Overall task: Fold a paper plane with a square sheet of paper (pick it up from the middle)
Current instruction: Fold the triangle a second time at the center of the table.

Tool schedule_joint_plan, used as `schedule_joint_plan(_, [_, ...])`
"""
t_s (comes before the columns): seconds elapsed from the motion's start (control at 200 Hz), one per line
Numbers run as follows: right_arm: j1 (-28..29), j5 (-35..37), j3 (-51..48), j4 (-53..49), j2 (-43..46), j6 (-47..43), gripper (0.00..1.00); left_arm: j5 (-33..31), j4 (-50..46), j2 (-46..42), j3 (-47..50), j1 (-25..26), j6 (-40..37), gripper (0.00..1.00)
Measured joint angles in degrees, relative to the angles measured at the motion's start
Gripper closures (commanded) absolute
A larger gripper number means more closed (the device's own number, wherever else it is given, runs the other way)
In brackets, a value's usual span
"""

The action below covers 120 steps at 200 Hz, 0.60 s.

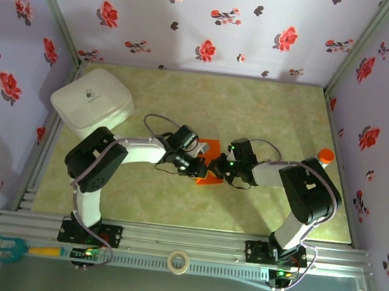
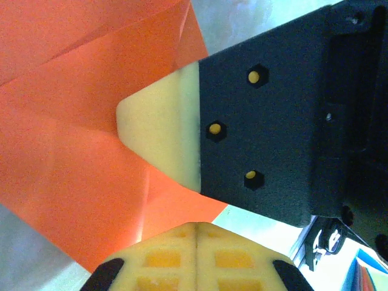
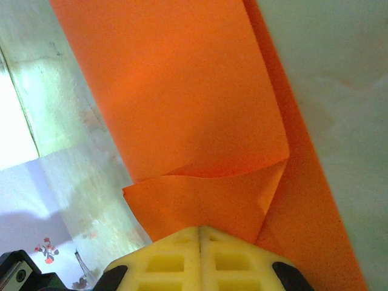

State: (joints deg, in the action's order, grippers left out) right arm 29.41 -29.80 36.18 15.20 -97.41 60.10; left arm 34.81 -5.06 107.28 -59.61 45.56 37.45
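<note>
The square sheet of paper [image 1: 208,180] is bright orange and lies creased at mid-table between both grippers. My left gripper [image 1: 199,166] meets it from the left. In the left wrist view its cream fingertips are shut [image 2: 197,225] at the sheet's [image 2: 73,182] near edge, which runs under them. My right gripper [image 1: 219,166] comes in from the right. One of the right gripper's cream fingers [image 2: 157,133] rests on the paper. In the right wrist view the right gripper [image 3: 200,229] is shut on a flap curling up off the sheet [image 3: 182,91].
A white lidded box [image 1: 89,104] stands at the back left. An orange-capped bottle [image 1: 326,156] stands by the right wall. A tape roll [image 1: 179,261] and a teal tool [image 1: 15,246] lie on the near rail. Floral walls close in three sides.
</note>
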Motion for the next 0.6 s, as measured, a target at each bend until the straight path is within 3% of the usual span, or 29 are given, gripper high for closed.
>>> schedule_joint_plan(0.6, [-0.07,0.0,0.0,-0.02,0.0,-0.04,1.0,-0.37,-2.73,2.6,-0.28,-0.02,-0.13,1.0])
